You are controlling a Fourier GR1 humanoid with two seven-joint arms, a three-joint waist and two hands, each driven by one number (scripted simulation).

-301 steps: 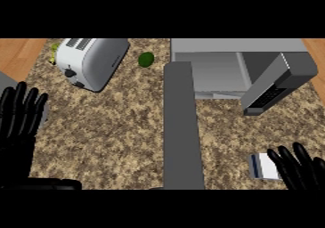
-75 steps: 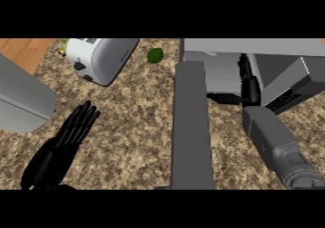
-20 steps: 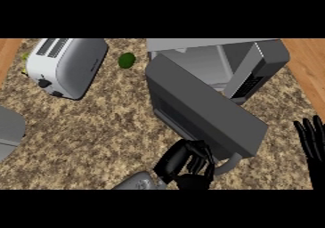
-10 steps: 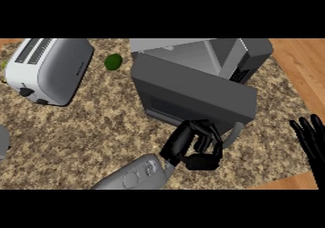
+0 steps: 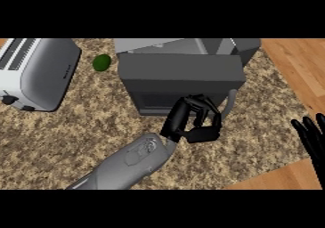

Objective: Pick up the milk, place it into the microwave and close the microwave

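Behind the left hand [image 5: 191, 122], grey microwave [image 5: 181, 73].

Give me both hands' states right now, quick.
Left hand: shut, fingers curled against the microwave door, holding nothing.
Right hand: open, resting at the view's right edge, fingers up.

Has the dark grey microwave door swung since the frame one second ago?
Yes. The dark grey microwave door has swung from angled open to less far open, still ajar, with the left hand at its front.
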